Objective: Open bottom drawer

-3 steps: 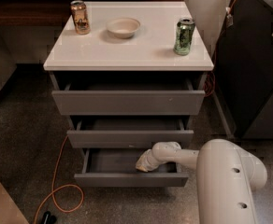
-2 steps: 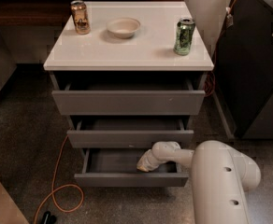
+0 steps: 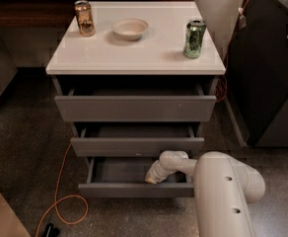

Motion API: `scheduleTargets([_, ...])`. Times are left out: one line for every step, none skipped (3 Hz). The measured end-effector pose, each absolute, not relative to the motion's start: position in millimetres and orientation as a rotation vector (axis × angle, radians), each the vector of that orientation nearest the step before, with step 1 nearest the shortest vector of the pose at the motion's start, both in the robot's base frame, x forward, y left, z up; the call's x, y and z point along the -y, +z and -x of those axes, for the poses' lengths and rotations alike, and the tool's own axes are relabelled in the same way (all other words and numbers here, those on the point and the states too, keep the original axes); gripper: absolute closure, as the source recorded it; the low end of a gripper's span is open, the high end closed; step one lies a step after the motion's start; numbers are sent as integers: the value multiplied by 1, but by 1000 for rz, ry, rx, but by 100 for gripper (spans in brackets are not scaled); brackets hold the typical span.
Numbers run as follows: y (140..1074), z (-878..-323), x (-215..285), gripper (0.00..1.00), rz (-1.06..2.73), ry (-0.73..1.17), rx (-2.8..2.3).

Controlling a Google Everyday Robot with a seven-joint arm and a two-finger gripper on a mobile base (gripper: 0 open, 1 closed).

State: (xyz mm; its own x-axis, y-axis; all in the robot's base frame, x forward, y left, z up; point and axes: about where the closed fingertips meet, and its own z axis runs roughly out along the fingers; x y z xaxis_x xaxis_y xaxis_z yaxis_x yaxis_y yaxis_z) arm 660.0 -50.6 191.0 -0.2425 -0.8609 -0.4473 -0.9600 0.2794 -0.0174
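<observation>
The bottom drawer [image 3: 134, 189] is the lowest of three grey drawers of the white-topped cabinet [image 3: 134, 58]. It stands pulled out, showing a plain grey interior. My white arm reaches in from the lower right. My gripper [image 3: 151, 178] is inside the drawer, just behind the right part of its front panel. The middle drawer [image 3: 136, 146] and the top drawer [image 3: 134, 107] also stand partly pulled out.
On the cabinet top stand a brown can [image 3: 85, 18], a beige bowl [image 3: 129, 28] and a green can [image 3: 195, 38]. An orange cable [image 3: 60, 201] loops on the dark floor at the left. A black cabinet [image 3: 270, 68] stands at the right.
My arm has shifted a little to the left in view and hides the right end of the bottom drawer's front. The bottom drawer and my gripper stand about as before.
</observation>
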Motion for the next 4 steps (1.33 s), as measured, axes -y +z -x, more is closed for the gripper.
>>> scheduleTargets([181,-650,47,100,1661,398,-2201])
scheduleTargets([180,-648,46,100,1663,404,-2203])
scheduleTargets([175,-624,36,100,1674,450,-2209])
scheduleTargets([171,-606,30,100,1673,484,-2218])
